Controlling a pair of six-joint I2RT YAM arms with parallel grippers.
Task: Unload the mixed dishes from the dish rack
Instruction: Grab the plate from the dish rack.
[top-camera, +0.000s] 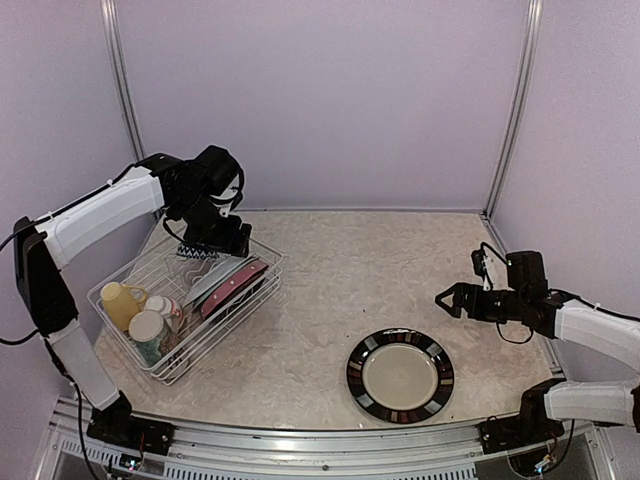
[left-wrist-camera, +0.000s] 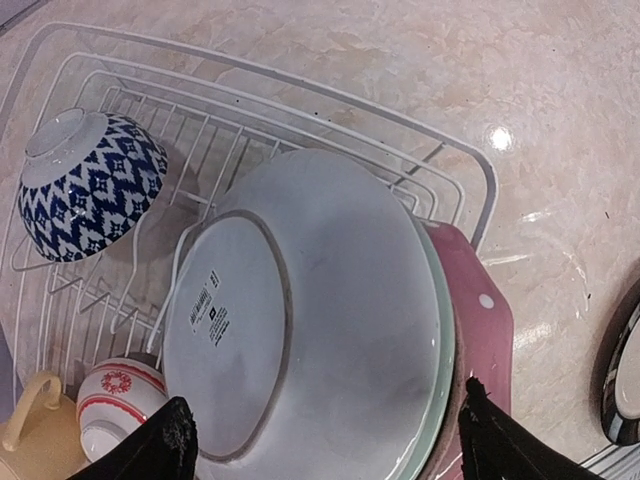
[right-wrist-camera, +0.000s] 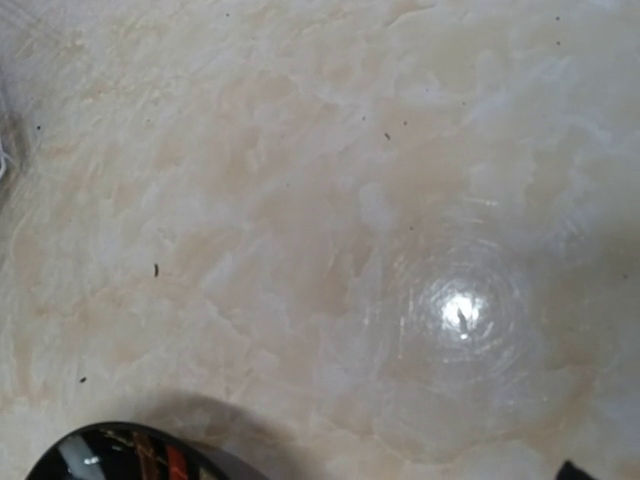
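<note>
The white wire dish rack (top-camera: 240, 325) stands at the left of the table. My left gripper (top-camera: 215, 240) hangs over its far end, open. In the left wrist view its fingertips (left-wrist-camera: 165, 445) stand either side of a pale green plate (left-wrist-camera: 310, 320), seen from the back, and a pink polka-dot plate (left-wrist-camera: 482, 330) leaning behind it; whether they touch, I cannot tell. Also in the dish rack (left-wrist-camera: 300, 85) are a blue-and-white bowl (left-wrist-camera: 90, 185), a red-patterned bowl (left-wrist-camera: 115, 400) and a yellow mug (left-wrist-camera: 30, 430). My right gripper (top-camera: 455, 298) hovers open at the right, holding nothing.
A dark-rimmed plate (top-camera: 400, 375) with a cream centre lies on the table at the near right, below my right gripper; its rim (right-wrist-camera: 130, 455) shows in the right wrist view. The yellow mug (top-camera: 120, 300) and a pale cup (top-camera: 150, 330) fill the rack's near end. Walls enclose the table.
</note>
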